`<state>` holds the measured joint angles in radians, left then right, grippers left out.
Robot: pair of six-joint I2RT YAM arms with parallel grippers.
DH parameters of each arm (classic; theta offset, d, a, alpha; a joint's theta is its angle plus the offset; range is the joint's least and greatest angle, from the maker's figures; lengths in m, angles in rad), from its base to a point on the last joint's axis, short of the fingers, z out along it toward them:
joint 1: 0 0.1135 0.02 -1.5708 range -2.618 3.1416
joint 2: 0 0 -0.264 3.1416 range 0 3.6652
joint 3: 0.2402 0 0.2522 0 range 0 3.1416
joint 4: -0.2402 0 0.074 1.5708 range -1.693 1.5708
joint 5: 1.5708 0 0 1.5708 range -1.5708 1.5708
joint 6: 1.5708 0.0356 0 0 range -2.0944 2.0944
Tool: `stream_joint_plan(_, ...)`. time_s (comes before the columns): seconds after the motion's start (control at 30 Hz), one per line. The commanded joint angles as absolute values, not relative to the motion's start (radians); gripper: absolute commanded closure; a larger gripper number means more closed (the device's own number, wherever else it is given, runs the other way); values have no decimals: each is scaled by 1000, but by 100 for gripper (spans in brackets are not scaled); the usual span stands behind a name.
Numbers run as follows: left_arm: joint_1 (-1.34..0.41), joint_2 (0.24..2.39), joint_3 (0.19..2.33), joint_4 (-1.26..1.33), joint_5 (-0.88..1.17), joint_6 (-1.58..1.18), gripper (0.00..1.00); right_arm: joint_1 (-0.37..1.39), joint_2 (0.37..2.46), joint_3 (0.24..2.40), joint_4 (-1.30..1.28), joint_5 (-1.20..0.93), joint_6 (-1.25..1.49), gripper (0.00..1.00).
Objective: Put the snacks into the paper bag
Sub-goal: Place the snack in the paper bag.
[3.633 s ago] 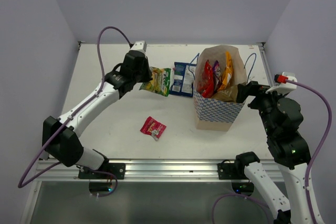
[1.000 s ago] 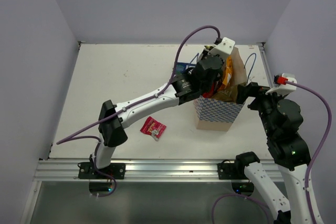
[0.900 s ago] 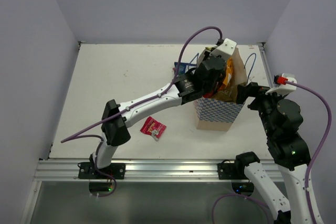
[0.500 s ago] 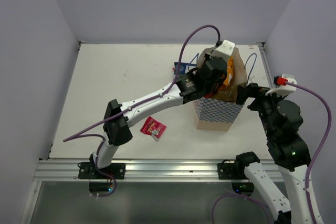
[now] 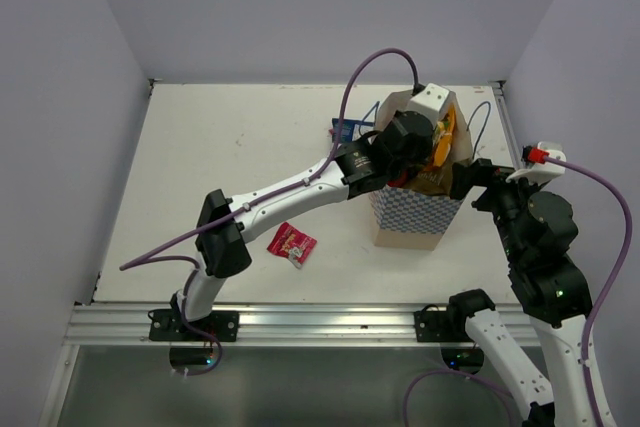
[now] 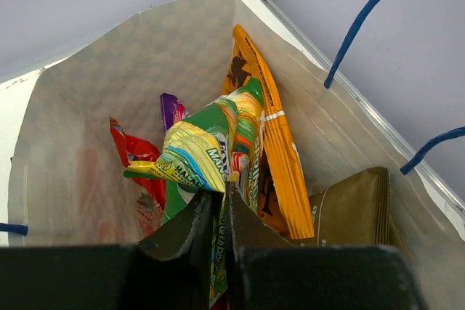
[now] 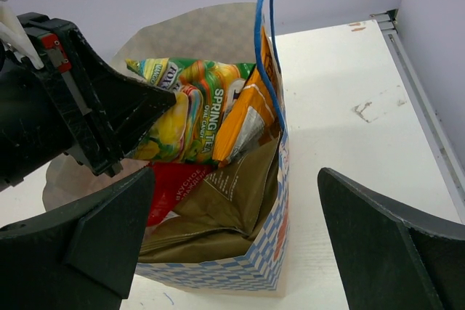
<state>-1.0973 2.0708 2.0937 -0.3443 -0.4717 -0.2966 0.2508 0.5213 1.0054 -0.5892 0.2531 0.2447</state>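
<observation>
Nearest, a small red packet lies alone on the surface, not yet bagged. Beyond it the paper bag stands upright with its mouth open. The right pincer sits at the bag's right side, fingers wide apart and gripping nothing, probably there to steady it. The left pincer is clamped on the yellow-green packet, holding it in the bag's mouth above the orange packet, seemingly for release. To the left of the bag waits a dark blue packet.
</observation>
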Motion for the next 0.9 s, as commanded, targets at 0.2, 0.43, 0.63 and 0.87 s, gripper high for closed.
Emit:
stream_joint_plan(0.2, -1069, 2028, 2089, -278, -638, -287, 86, 256, 515, 997, -552, 279, 232, 2)
stream_joint_plan(0.43, -1058, 2059, 2149, -204, -690, -249, 86, 256, 520, 1000, -552, 275, 232, 2)
stream_joint_plan(0.63, -1060, 2086, 2151, -192, -627, -275, 71, 256, 520, 1005, -557, 282, 229, 1)
stream_joint_plan(0.87, -1060, 1950, 2004, -101, -557, -287, 28, 258, 526, 1003, -552, 278, 229, 2)
